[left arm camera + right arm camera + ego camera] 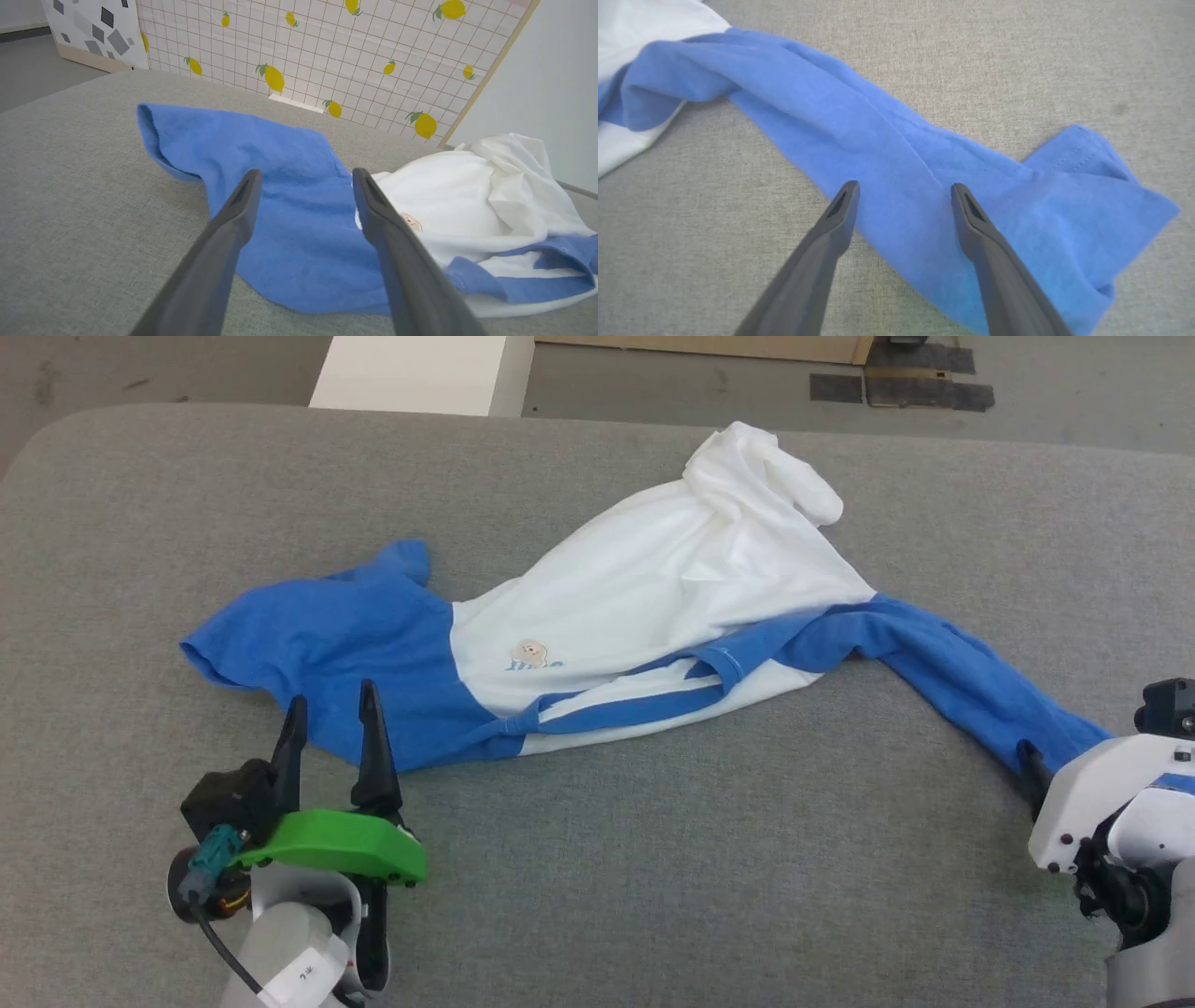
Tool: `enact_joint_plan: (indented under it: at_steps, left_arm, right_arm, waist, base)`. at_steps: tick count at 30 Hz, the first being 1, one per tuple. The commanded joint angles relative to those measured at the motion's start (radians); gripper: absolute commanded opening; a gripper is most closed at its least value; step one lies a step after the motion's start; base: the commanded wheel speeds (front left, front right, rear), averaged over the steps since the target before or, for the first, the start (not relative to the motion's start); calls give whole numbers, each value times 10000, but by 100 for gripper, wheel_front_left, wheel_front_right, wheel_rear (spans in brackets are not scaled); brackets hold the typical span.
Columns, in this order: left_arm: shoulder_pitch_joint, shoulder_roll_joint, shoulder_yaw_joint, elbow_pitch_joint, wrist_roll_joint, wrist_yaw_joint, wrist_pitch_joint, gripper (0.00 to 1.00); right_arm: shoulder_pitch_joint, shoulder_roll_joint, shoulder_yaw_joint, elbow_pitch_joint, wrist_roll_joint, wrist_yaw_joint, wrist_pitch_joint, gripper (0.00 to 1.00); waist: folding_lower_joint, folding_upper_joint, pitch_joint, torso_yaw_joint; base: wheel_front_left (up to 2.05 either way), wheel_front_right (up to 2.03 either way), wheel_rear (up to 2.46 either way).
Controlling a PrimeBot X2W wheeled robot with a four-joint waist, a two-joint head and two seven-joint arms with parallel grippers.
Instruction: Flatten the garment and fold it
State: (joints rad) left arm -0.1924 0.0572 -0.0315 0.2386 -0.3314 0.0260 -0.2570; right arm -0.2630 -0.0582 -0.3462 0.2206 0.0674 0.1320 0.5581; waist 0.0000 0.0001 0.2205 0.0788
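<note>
Firstly, at the lower left of the head view: left gripper [332, 695], fingers spread wide and empty, tips pointing at the near edge of the garment [653, 579] (contact with the cloth cannot be told). The garment lies crumpled across the middle of the grey padded table [653, 877]. Its parts, from left: one blue sleeve [317, 644], spread broad at centre left; bear print [530, 651], small, on the white body just right of that sleeve; white hem end [766, 467], bunched at the upper right; second blue sleeve [971, 681], trailing to the lower right. Right gripper [904, 186], at the lower right edge of the head view: fingers apart, nothing held, poised over the second sleeve near its cuff [1083, 149].
</note>
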Motion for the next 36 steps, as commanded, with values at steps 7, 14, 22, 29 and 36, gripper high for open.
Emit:
enact_joint_plan:
  at_steps: [7,14,22,29,36]
  left_arm:
    - [-25,-48,78,-624,401,-446,-47,100]
    - [188,-62,241,-624,492,-538,-47,100]
    - [628,-67,484,-403,409,-490,-47,100]
    - [773,-69,607,-263,322,-484,-47,100]
    - [793,-69,540,-58,313,-435,-47,100]
  right_arm:
    - [-325,-160,332,266,518,-13,63,0]
    - [34,-385,1209,-149,1421,-13,-68,0]
    - [2372,-2165,3416,-2117,3290,-13,1533,0]
    - [3930,-3544,2889,-2683,2243,-13,2285,0]
    - [3877,-2587,2104,-2201,1559,-13,1207,100]
  waist:
    - [0,-1,251,-204]
    - [0,-1,-96,-443]
    - [0,-1,-722,-851]
    - [0,-1,-930,-1149]
    - [0,-1,-1036,-1140]
  base:
    - [0,0,0]
    - [0,0,0]
    - [0,0,0]
    - [0,0,0]
    - [0,0,0]
